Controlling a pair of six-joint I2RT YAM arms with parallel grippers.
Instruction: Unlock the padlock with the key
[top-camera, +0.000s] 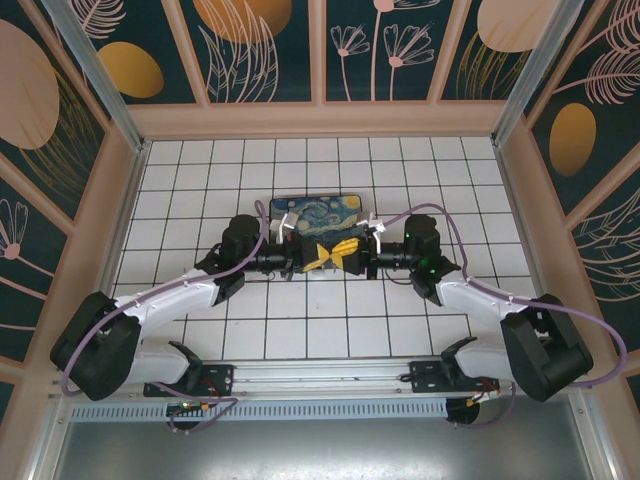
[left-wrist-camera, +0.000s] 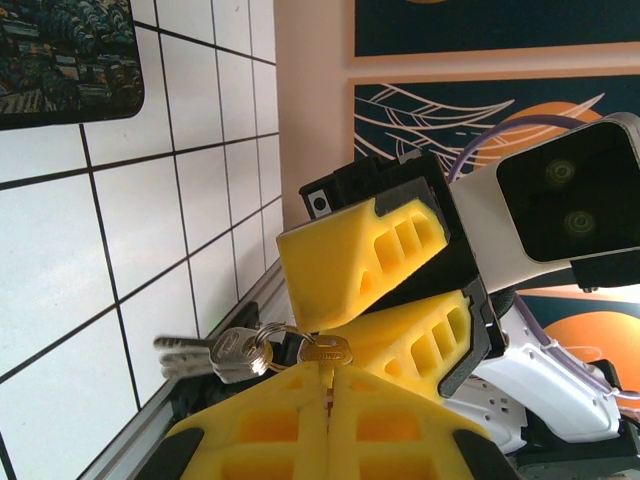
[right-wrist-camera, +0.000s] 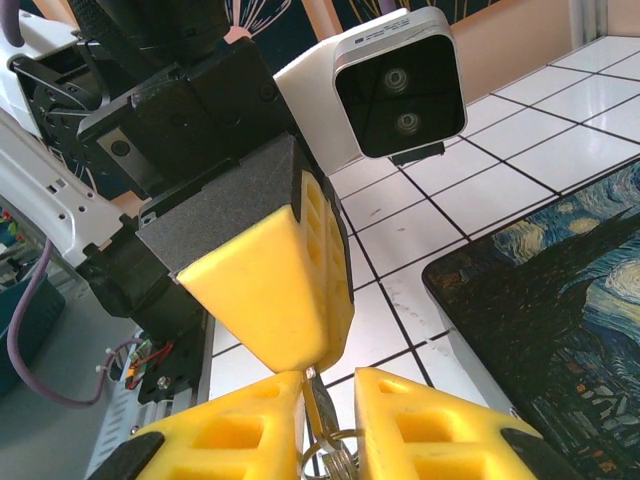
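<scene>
The left gripper (left-wrist-camera: 325, 385) has its yellow fingers (left-wrist-camera: 270, 420) pressed flat together, clamped at the very tips on the blade of one brass-headed key in the key (left-wrist-camera: 240, 352) bunch. The rest of the bunch, silvery and slightly blurred, hangs out to one side of those tips, off the table (top-camera: 200, 180). The right gripper (right-wrist-camera: 328, 385) meets it tip to tip from the opposite side. Its two fingers (right-wrist-camera: 430, 420) stand a narrow gap apart, and a thin metal part of the bunch runs down into that gap. Whether the fingers actually press on the metal or only stand around it cannot be told. In the right wrist view the left gripper's closed fingers come down as one wedge, ending just above that gap. From above, both grippers meet nose to nose over the tiles. Just beyond them lies the black-edged mat (top-camera: 315, 212) with the Starry Night picture. The mat is flat.
</scene>
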